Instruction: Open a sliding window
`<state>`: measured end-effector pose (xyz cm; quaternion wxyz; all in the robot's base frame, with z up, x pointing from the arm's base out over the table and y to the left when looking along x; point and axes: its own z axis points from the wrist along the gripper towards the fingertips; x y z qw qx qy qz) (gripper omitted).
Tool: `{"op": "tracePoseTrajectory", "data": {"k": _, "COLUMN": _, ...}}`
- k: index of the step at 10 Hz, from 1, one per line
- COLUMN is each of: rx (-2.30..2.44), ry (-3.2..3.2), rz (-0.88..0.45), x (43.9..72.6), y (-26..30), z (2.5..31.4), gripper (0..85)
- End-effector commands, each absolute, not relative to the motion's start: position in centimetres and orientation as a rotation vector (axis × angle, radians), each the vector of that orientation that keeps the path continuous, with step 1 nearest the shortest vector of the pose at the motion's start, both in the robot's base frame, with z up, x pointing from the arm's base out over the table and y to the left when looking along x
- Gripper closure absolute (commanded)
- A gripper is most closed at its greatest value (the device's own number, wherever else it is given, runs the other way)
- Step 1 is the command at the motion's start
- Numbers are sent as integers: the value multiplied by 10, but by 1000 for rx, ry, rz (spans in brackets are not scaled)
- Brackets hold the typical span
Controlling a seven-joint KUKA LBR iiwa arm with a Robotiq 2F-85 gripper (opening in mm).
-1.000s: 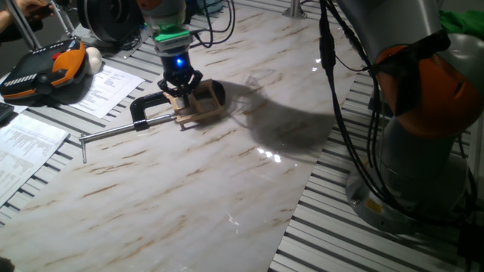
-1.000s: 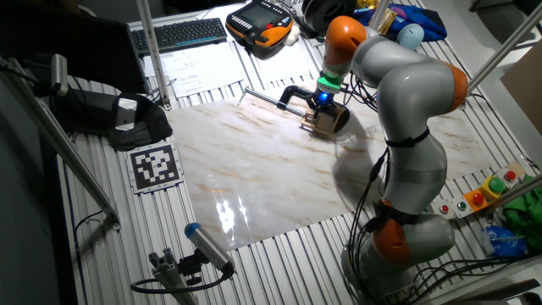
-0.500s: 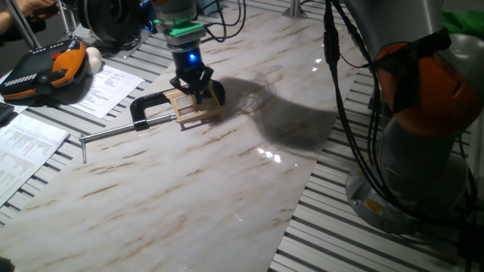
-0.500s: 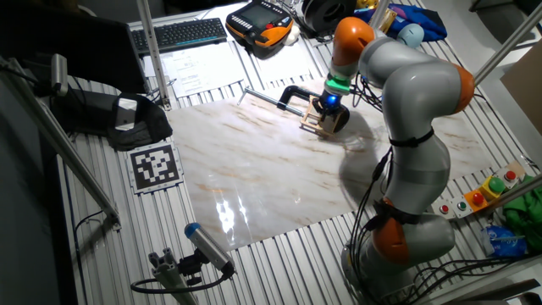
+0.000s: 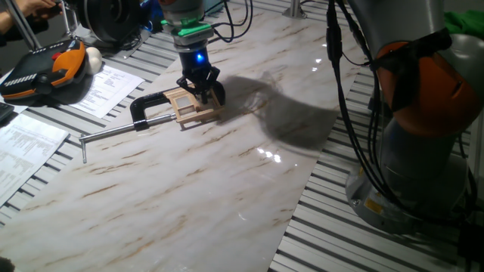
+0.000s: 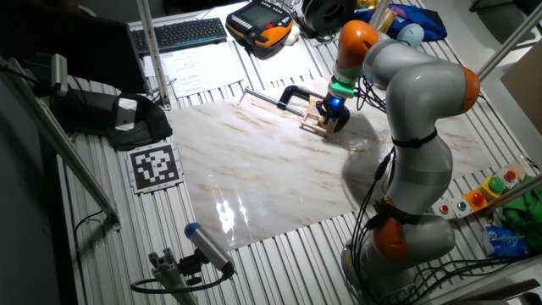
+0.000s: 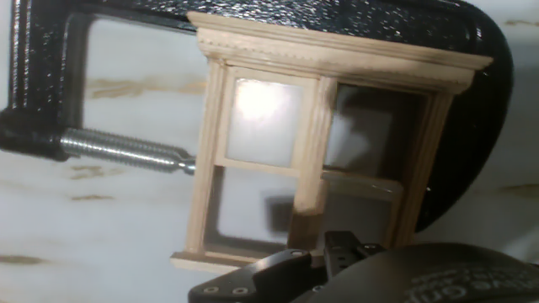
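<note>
One fixed view shows the sliding window (image 5: 193, 106) lying on the marbled counter (image 5: 174, 189), its pale wooden frame held in the black C-clamp (image 5: 151, 109), whose steel bar (image 5: 110, 134) runs away from the window toward the counter's edge. The end effector (image 5: 201, 85) stands upright over the window, at the side far from the steel bar, a blue light glowing just above its fingers. Its fingers are close together at the frame, but whether they pinch any part of it cannot be told from here. Beyond the clamp from the window lie printed sheets (image 5: 110, 85) and an orange and black pendant (image 5: 45, 68).

The other fixed view shows the window (image 6: 317, 119) near the far edge of the counter (image 6: 254, 169), with the clamp (image 6: 292, 95) beside it and the end effector (image 6: 333, 111) directly above it, the grey arm (image 6: 415, 93) arching over from the window's right. A keyboard (image 6: 182, 34) sits well behind the window.

Hand view looks straight down on the window (image 7: 320, 147): the clamp (image 7: 472, 126) curves around the frame and its screw (image 7: 126, 151) presses the frame's left side. One pane looks bright, the neighbouring one dim. The end effector's dark body (image 7: 354, 269) fills the bottom edge below the window, hiding the fingertips.
</note>
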<state>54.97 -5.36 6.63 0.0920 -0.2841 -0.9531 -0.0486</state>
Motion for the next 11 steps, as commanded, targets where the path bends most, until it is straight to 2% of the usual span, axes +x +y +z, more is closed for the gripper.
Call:
{"op": "tracePoseTrajectory", "data": {"k": 1, "rx": -860, "ry": -2830, "rz": -142, "x": 549, "y": -55, "z": 65, "gripper": 850}}
{"op": "tracePoseTrajectory", "data": {"k": 11, "rx": -1043, "ry": -2784, "rz": -173, "x": 554, "y": -64, "z": 50, "gripper": 850}}
